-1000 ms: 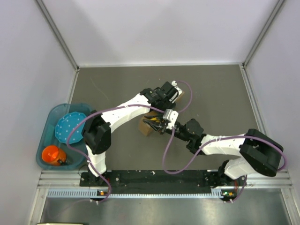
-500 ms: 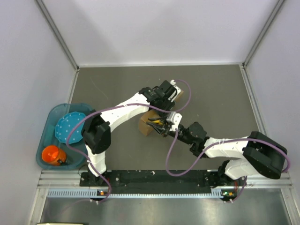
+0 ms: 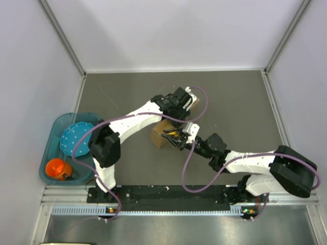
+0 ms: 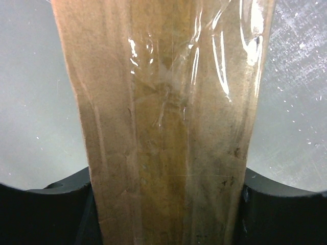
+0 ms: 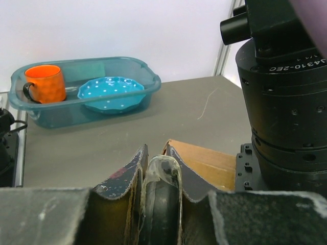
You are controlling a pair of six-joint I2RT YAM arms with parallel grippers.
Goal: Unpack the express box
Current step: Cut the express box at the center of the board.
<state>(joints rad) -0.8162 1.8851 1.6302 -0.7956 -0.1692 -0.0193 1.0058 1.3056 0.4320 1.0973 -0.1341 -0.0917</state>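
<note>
The right fingers (image 5: 121, 190), pinched shut on a small yellow utility knife (image 3: 171, 135), have drawn back a little from the left fingers (image 4: 56, 209), which clamp the express box (image 4: 168, 132) between them half-open, so the tape-slitting stroke looks under way, not finished.
</note>
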